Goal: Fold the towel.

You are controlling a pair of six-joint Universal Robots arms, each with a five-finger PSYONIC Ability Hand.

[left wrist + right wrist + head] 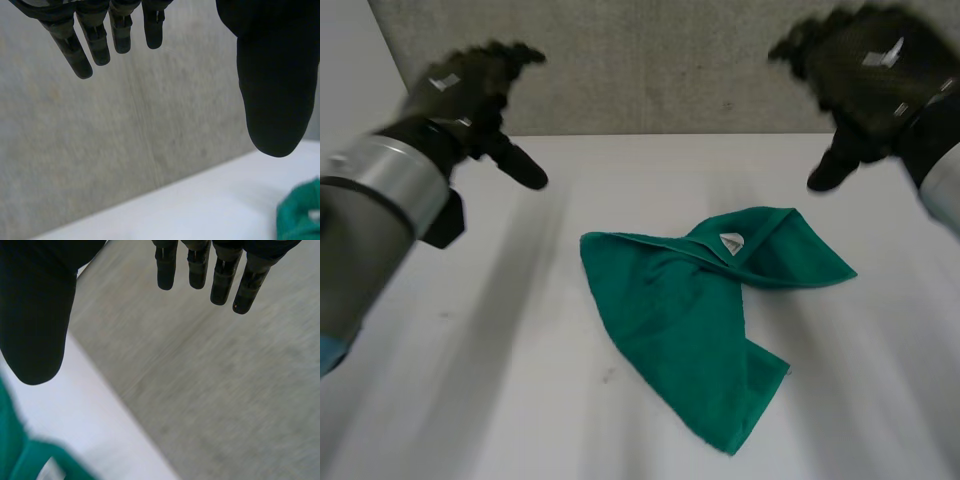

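At the left, the left hand hangs in the air over the far left part of the table, and it holds nothing. In its wrist view the fingers are straight and the thumb stands well apart from them, so the hand is spread. The towel lies in the middle of the table, between the two hands and nearer to the robot than both of them. It is crumpled and not yet folded. Its main part runs on a diagonal from a far left corner to a near right corner, and one flap with a small white label is thrown over toward the right. At the right, the right hand hovers above the far right part of the table. Its fingers are straight too, its thumb is apart, and nothing is between them.

From each hand the towel lies inward and toward the robot. The right hand seems a little nearer to it, close to the flap with the label, while the left hand is nearer to the far left corner. I think the next move is to bring both hands down and inward to these two far points, and first spread the towel flat
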